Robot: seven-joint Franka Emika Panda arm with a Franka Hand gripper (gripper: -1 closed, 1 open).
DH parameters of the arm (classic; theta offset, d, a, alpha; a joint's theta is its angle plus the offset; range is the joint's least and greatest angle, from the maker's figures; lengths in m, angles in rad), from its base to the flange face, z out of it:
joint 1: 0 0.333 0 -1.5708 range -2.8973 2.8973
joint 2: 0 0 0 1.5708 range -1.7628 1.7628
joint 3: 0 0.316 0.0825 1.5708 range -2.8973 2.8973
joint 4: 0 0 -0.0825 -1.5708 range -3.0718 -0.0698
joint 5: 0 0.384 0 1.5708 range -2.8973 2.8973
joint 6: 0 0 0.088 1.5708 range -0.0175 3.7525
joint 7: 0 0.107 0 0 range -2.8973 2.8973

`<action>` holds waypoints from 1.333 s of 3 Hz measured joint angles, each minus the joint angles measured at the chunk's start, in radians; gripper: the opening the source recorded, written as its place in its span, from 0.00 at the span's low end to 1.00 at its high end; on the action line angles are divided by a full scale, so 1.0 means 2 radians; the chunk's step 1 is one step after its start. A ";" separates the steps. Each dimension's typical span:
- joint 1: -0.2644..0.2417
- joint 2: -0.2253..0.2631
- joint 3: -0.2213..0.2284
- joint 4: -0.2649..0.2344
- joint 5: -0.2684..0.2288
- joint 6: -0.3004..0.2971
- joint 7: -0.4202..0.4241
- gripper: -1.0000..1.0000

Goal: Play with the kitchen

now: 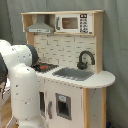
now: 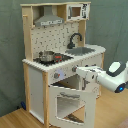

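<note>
The toy kitchen (image 1: 95, 50) of pale wood and white panels stands in both exterior views, with a grey hood (image 1: 40, 25), a microwave (image 1: 72, 23), a black faucet (image 1: 85, 59) and a grey sink (image 1: 74, 74). In the second exterior view its windowed oven door (image 2: 70, 102) hangs open, tilted outward below the stove knobs (image 2: 59, 75). My white arm (image 2: 107, 75) reaches in from the second exterior view's right. My gripper (image 2: 78, 71) sits at the counter's front panel, just above the open door's top edge. In the first exterior view my arm (image 1: 22, 85) hides the gripper.
A metal pot (image 2: 47, 56) stands on the stove beside a red burner (image 2: 58, 57). A lower cabinet door with a dark panel (image 1: 63, 106) sits under the sink. Grey curtain hangs behind; wooden floor (image 2: 15, 120) lies below.
</note>
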 joint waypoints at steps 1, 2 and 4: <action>0.008 -0.002 0.026 0.042 -0.010 -0.001 -0.002 1.00; 0.023 -0.037 0.026 0.079 -0.019 0.007 0.007 1.00; 0.023 -0.098 0.026 0.130 -0.021 0.037 0.082 1.00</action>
